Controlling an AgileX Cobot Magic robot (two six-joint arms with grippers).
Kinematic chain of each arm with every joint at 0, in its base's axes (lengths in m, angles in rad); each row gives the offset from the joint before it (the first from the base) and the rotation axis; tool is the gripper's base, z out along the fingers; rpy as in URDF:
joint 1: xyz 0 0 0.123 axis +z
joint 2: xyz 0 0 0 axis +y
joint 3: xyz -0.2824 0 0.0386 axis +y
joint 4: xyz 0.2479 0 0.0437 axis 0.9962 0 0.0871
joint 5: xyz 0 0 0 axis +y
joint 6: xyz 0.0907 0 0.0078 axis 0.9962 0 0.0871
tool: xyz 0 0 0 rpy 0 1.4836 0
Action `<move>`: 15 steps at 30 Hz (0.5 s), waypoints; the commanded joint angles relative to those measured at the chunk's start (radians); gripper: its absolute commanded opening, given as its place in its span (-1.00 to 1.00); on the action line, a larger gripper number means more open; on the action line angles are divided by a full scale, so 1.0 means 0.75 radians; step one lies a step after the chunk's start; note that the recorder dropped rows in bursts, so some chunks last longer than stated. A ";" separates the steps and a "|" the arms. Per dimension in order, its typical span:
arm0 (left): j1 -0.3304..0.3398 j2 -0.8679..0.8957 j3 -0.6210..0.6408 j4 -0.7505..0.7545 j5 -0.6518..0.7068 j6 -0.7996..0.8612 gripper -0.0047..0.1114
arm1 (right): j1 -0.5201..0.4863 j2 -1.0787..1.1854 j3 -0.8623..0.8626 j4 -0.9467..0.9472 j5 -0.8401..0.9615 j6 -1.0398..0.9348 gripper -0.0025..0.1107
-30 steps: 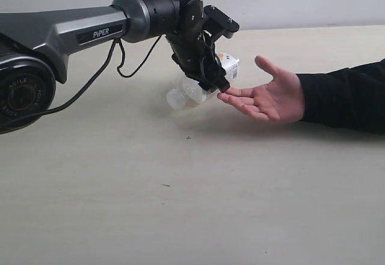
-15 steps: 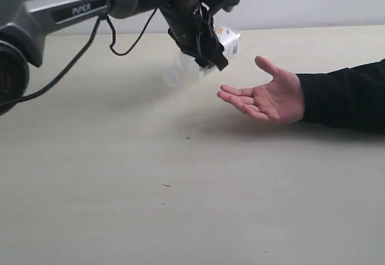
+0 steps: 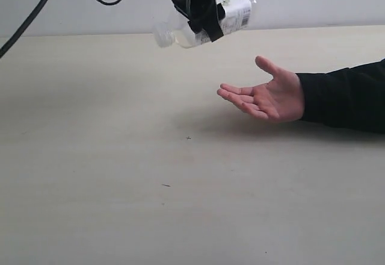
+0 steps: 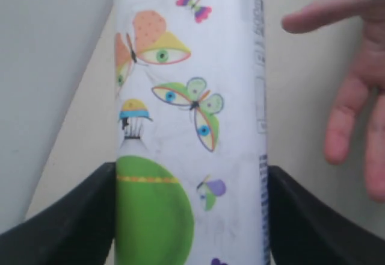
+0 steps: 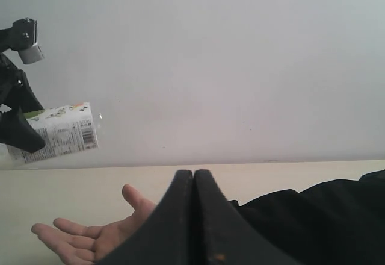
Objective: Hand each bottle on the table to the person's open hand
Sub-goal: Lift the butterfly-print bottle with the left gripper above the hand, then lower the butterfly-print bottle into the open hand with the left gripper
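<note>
Plastic, thin and see-through, is what the bottle looks to be made of; it has a white and green label with butterflies on it, and a pale cap at one end. The left gripper holds it up in the air, well above the table; the bottle lies almost on its side, with the cap end pointing away from the hand and a bit down. Two black fingers press on the label from both sides, around the middle of the bottle; the bottle fills the whole gap between them. The hand waits lower down and off to one side, palm up, fingers spread; it does not touch the bottle; I cannot tell if it rests on the table or floats just over it. The right gripper is closed tight with nothing in it; the black sleeve shows just behind it.

I think the bottle is light, since the clear part near the cap looks empty; a light bottle can swing or slip easily. The sides look soft, so a hard squeeze would dent them; the label looks smooth and may be slippery. The middle of the label is a good place to hold, as the sides are straight there; the neck is thinner and rounder, so it would be harder to grip. To pass it on, I think the bottle should go low into the palm before the fingers let go; a drop from this high could make it bounce away.
</note>
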 commanded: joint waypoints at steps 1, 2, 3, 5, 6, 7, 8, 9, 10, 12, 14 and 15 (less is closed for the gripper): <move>-0.059 -0.013 -0.004 -0.040 -0.002 0.272 -0.90 | -0.007 -0.008 0.006 0.002 -0.019 -0.005 -0.96; -0.071 -0.013 -0.004 -0.053 -0.002 0.359 -0.90 | -0.007 -0.008 0.006 0.002 -0.019 -0.005 -0.96; -0.085 -0.013 -0.004 -0.064 -0.002 0.435 -0.90 | -0.007 -0.008 0.006 0.002 -0.019 -0.005 -0.96; -0.111 -0.013 -0.004 -0.068 -0.002 0.554 -0.90 | -0.007 -0.008 0.006 0.002 -0.019 -0.005 -0.96; -0.126 -0.010 -0.004 -0.068 0.005 0.633 -0.90 | -0.007 -0.008 0.006 0.002 -0.019 -0.005 -0.96; -0.133 -0.010 -0.004 -0.068 0.013 0.703 -0.90 | -0.007 -0.008 0.006 0.002 -0.019 -0.005 -0.96; -0.142 -0.008 -0.004 -0.065 0.022 0.790 -0.90 | -0.007 -0.008 0.006 0.002 -0.019 -0.005 -0.96; -0.152 -0.008 -0.001 -0.065 0.031 0.873 -0.90 | -0.007 -0.008 0.006 0.002 -0.019 -0.005 -0.96; -0.159 -0.008 -0.001 -0.065 0.038 0.967 -0.90 | -0.007 -0.008 0.006 0.002 -0.019 -0.005 -0.96; -0.174 -0.008 -0.001 -0.065 0.050 1.106 -0.90 | -0.007 -0.008 0.006 0.002 -0.019 -0.005 -0.96; -0.183 -0.008 -0.001 -0.065 0.056 1.177 -0.90 | -0.007 -0.008 0.006 0.002 -0.019 -0.005 -0.96; -0.189 -0.008 -0.001 -0.065 0.067 1.241 -0.90 | -0.007 -0.008 0.006 0.002 -0.019 -0.005 -0.96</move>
